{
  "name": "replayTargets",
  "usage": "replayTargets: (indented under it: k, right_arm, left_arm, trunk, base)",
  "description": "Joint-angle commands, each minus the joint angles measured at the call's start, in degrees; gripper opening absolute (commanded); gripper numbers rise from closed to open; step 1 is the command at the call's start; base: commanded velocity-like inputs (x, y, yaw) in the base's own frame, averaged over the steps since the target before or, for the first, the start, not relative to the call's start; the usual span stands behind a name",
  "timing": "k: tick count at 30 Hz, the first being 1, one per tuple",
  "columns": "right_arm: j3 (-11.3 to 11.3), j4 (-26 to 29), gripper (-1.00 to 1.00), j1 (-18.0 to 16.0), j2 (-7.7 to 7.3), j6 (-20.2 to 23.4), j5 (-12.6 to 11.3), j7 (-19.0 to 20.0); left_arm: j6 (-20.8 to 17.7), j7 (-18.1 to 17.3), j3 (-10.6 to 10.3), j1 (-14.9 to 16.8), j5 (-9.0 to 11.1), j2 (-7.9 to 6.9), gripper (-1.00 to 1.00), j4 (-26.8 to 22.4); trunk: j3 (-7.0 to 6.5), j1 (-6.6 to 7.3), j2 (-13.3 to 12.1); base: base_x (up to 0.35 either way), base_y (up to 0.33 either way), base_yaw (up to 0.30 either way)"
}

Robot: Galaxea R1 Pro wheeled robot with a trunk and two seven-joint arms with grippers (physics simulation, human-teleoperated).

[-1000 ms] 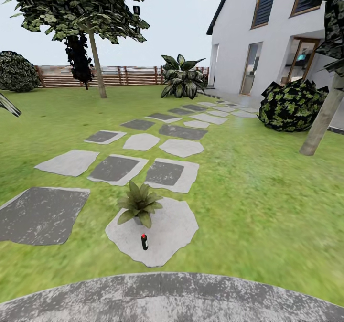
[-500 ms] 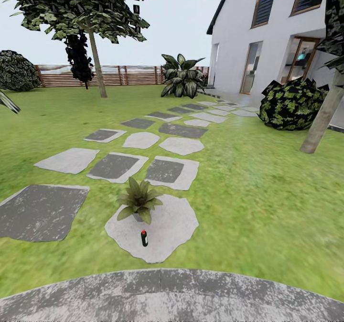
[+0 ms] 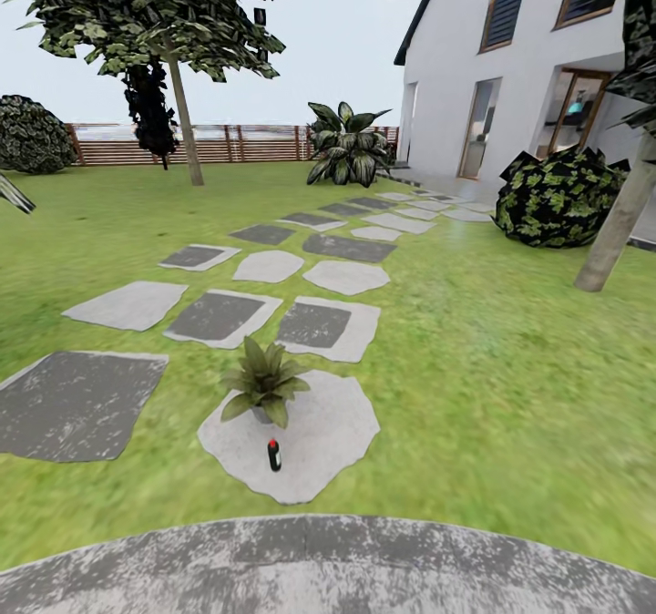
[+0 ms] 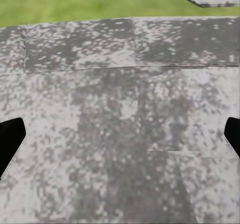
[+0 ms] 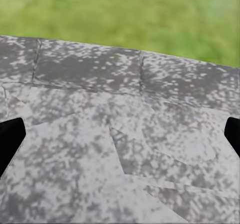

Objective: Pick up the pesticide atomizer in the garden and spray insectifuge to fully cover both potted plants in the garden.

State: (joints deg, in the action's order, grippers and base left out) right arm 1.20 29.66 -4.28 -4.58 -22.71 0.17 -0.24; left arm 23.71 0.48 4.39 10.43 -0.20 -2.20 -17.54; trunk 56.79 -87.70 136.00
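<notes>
Standing upright, slim dark atomizer (image 3: pixel 273 455), pale irregular stepping stone (image 3: pixel 328 436), leafy rosette (image 3: pixel 264 382)

We see flat, even daylight with hardly any cast shadows; the lawn (image 3: pixel 510 386) smears soft toward the lower right, and both wrist views look grainy.

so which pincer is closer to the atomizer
Left, likely. The left pincer and right pincer both hang over the patio, short of the atomizer, which stands slightly to the robot's left of centre.
</notes>
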Motion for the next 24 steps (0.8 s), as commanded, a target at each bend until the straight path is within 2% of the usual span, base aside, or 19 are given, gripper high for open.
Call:
replayTargets:
  k: [1, 16, 21, 24]
  right_arm:
    - [0.0, 0.0, 1.00, 0.0, 0.01, -0.2, 0.0, 0.0]
    - [0.0, 0.0, 1.00, 0.0, 0.01, -0.2, 0.1, 0.0]
    - [0.0, -0.1, 1.00, 0.0, 0.01, -0.2, 0.1, 0.0]
    - [0.0, 0.5, 1.00, 0.0, 0.01, -0.2, 0.1, 0.0]
  left_arm:
    - [0.2, 0.0, 0.1, 0.0, 0.0, 0.01, 1.00, 0.0]
    - [0.2, 0.0, 0.1, 0.0, -0.1, 0.01, 1.00, 0.0]
    - [0.2, 0.0, 0.1, 0.1, -0.1, 0.05, 1.00, 0.0]
    - [0.1, 0.0, -0.1, 0.4, -0.3, 0.06, 1.00, -0.5]
  trunk:
    - [0.05, -0.02, 0.0]
    - [0.05, -0.02, 0.0]
    - [0.05, -0.02, 0.0]
    - [0.05, -0.02, 0.0]
  base:
    - [0.305, 0.000, 0.000]
    - [0.335, -0.001, 0.000]
    - [0.317, -0.125, 0.000]
    - [0.135, -0.074, 0.000]
